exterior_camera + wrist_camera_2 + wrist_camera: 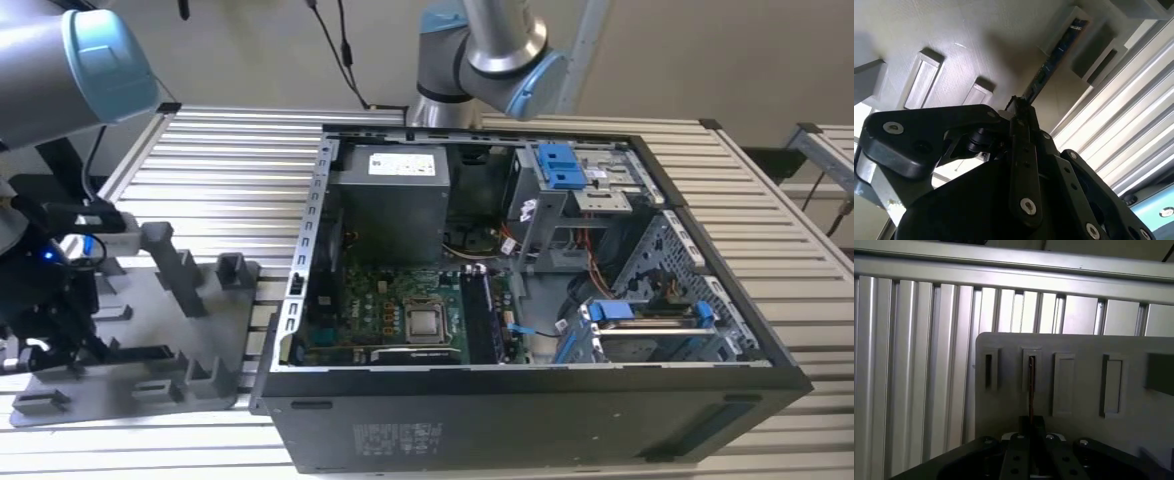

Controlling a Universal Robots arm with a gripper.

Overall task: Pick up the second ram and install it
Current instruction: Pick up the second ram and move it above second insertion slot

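Grey plastic fixture plate (1079, 345) carries the thin, dark second ram (1031, 385) edge-on in a slot. The end effector (1031, 422) pinches it.

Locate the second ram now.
In the first wrist view the second ram stands on edge in a slot of the grey fixture plate, near end at the gripper; the plate lies at the exterior view's left, beside the computer case.

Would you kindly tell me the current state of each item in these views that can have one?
tool: shut on the second ram.
second ram: on edge at the fixture plate, near end clamped.
fixture plate: flat on the slatted table.
computer case: lying open, insides exposed.
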